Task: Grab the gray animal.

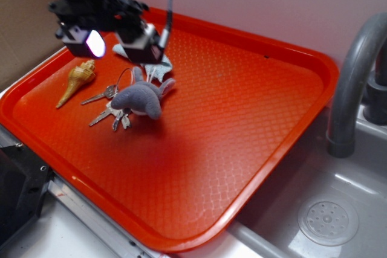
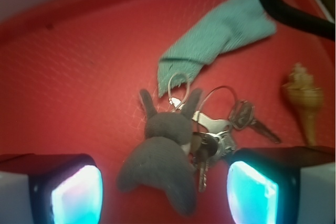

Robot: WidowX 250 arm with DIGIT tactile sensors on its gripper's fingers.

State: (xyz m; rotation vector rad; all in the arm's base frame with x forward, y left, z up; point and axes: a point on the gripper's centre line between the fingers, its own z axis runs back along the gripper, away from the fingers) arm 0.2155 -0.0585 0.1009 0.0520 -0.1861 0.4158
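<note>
Tool (image 1: 115,41) raised above the far left part of the red tray (image 1: 254,89), fingers (image 2: 73,195) spread apart, nothing between them, glowing pads facing inward. Gray animal (image 1: 142,98) lying on the tray just below and a little nearer the camera than the tool; in the wrist view (image 2: 163,158) sitting low between the two fingers, closer to the left one, two ears pointing away toward the cloth. Not touched by either finger. Bunch of keys (image 1: 112,110) on rings pressed against the animal, partly under it. One cloth (image 2: 220,38) beyond the animal, crumpled, near the tray's far rim. One seashell (image 1: 77,80) off to the side, apart from the keys. Counted: one animal, one cloth, one seashell, one key bunch of several keys. Gray faucet (image 1: 357,83) and sink (image 1: 326,219) beside the tray.
</note>
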